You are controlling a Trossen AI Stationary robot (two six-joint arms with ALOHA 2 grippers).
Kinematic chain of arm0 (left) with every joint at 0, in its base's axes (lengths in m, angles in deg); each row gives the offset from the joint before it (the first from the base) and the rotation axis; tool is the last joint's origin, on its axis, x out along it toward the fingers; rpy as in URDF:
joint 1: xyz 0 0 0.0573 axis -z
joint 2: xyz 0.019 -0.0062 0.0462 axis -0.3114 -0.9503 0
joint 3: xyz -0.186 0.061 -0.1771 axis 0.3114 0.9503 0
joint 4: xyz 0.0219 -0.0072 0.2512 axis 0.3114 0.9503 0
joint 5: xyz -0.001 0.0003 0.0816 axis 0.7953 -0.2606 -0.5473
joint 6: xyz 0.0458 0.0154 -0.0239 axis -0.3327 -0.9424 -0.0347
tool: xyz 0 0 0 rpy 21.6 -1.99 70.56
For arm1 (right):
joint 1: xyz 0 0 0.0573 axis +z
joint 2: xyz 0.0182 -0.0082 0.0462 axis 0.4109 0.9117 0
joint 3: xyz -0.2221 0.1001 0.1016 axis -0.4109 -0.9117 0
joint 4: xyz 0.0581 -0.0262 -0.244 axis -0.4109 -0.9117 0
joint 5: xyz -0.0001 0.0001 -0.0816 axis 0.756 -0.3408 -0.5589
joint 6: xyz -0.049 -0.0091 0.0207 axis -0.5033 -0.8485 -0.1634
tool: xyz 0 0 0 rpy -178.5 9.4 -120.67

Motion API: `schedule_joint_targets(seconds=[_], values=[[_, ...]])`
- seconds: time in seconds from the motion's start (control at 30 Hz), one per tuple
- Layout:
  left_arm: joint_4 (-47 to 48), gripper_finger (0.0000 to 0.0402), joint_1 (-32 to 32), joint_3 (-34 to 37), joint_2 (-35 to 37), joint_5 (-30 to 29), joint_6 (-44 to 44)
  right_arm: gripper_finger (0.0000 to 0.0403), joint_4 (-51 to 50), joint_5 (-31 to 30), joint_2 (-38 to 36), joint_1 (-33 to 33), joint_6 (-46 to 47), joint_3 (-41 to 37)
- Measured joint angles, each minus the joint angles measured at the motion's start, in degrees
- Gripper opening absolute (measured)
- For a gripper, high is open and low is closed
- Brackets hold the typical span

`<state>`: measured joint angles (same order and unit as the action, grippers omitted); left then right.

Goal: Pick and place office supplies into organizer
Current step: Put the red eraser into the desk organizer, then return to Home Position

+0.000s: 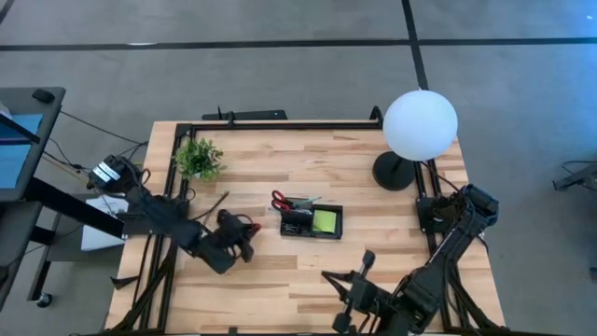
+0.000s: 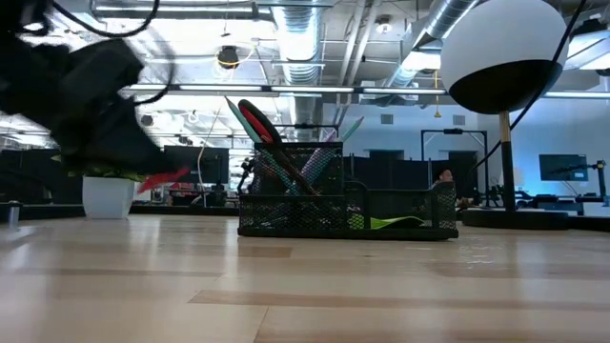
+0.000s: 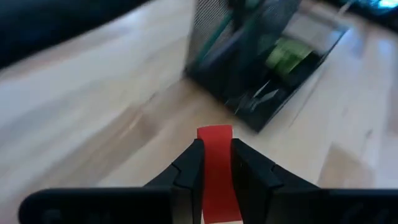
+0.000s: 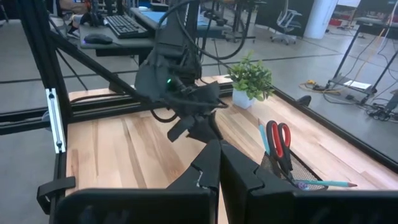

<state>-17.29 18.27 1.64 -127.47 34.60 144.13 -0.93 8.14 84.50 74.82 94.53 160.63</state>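
My left gripper point(image 3: 216, 163) is closed on the thin red stick point(image 3: 216, 168), which stands pinched between my two fingers with its top edge poking out past the fingertips point(image 3: 193, 158). I hold it above the table point(image 1: 270, 289), apart from the wood, on the side of the organizer point(image 1: 312, 222) that faces my left arm's base, near it but not touching. The organizer is my landmark: it sits about mid-table, a black mesh tray with a taller pen holder at one end. The red-handled scissors point(image 1: 280, 200) stand in that holder, handles up and leaning out toward the plant point(image 1: 198, 158), and thin pens point(image 2: 348, 130) stick up beside them. The green pad point(image 1: 326, 221) lies in the low compartment at the end of the organizer away from my left gripper. The plant stands in its white pot beyond the organizer, toward the far left corner of the table. The lamp point(image 1: 419, 126) stands on the other side of the organizer, near the far right corner, its black base point(image 1: 393, 172) well apart from the tray. My right gripper point(image 4: 219, 163) waits with its fingers pressed together and nothing between them, on the near side of the organizer by the table's front edge.
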Motion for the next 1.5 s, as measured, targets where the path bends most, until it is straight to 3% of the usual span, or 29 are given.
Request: schedule_joint_targets(seconds=[0.1,0.2,0.47,0.73,0.93,1.2,1.5], values=[[-11.5,0.0058,-3.5,0.0,0.0,0.8,-12.6,0.0,-0.1,0.0,0.0,-0.3,0.0,0.0],[-21.3,0.0058,-7.5,0.0,0.0,6.2,-23.2,0.0,-0.1,0.0,0.0,-0.6,0.0,0.0],[-31.3,0.0058,-14.2,-0.9,-2.6,19.3,-35.2,0.0,-0.2,0.0,0.0,-0.5,-0.4,0.0],[-30.4,0.0057,-16.6,-13.5,-14.5,21.6,-47.4,0.0,-0.6,0.0,0.0,-0.8,-0.5,0.0],[-21.5,0.0058,-18.0,-20.2,-18.7,21.4,-48.8,0.0,-1.2,0.0,0.0,0.0,-0.5,0.0],[-14.8,0.0078,-18.6,-21.6,-18.9,16.3,-49.1,0.0,-1.6,-0.1,0.0,0.8,-0.5,0.0],[-10.3,0.0119,-18.3,-21.6,-18.9,16.3,-47.8,0.0,-1.6,-0.2,0.0,0.3,-0.5,0.0]])
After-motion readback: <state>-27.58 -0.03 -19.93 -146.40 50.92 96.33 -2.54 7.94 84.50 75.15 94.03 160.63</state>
